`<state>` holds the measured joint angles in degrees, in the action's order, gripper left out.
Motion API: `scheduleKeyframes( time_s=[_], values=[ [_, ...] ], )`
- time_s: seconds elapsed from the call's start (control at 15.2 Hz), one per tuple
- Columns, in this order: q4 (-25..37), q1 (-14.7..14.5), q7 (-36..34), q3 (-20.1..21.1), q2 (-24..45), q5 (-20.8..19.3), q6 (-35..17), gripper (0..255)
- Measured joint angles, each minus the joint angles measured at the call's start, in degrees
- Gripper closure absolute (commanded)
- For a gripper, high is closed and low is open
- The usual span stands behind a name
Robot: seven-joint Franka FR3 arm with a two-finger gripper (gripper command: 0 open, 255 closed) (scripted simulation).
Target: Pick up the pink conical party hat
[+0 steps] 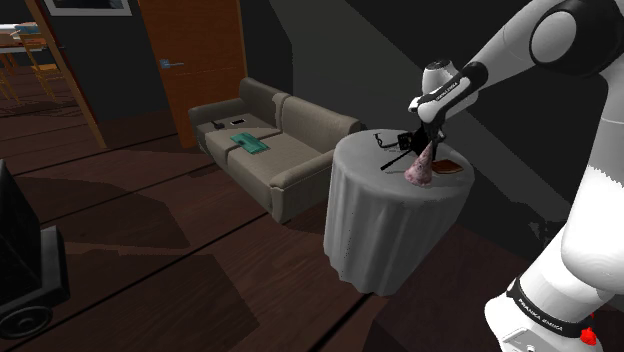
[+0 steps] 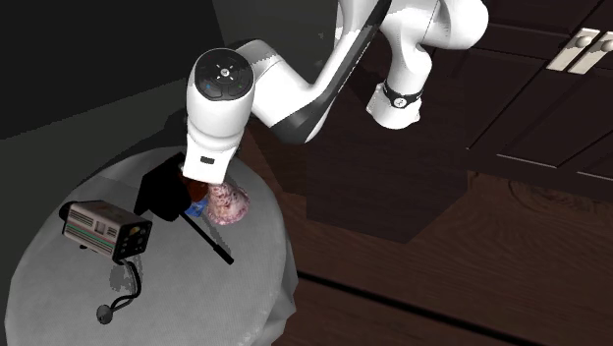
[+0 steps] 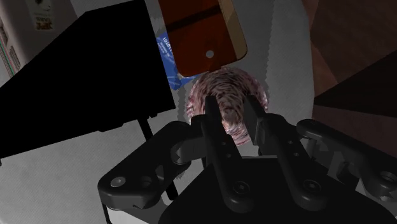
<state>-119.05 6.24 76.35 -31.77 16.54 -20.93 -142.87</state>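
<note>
Scanning the shoulder view from its left: beige sofa (image 1: 270, 150) well apart from the work, then round table (image 1: 390, 235) under a grey cloth, then gripper (image 1: 417, 146) hanging straight over the pink party hat (image 1: 419, 173), then a brown board (image 1: 449, 166) lying flat just beside the hat's base. Hat upright on the tabletop, toward that view's right side, base down and tip up; long axis vertical, in line with the hand's approach. Wrist view, same order: black panel (image 3: 76, 83) off to one side, blue packet (image 3: 167, 60) partly under the board, then fingers (image 3: 210, 124) set against opposite flanks of the fuzzy cone, no gap visible on either side, so read as clasped on it rather than standing free. Upper cone between the pads, wider base beyond them. Base apparently on the cloth, so lift not yet begun. Judged next: straight pull upward along the cone's axis, no sideways drift toward board or panel. Risk judged: taper narrowing upward, so a loose squeeze liable to slide off toward the tip.
</note>
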Motion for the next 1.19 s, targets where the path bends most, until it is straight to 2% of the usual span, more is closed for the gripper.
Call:
scheduleKeyframes(
  time_s=[0.2,1.19],
  values=[
    [0.07,-0.05,0.03,-0.01,-0.16,-0.03,0.25,255],
    [3.75,-1.31,2.17,-0.48,-6.87,-1.04,9.96,255]
  ],
)
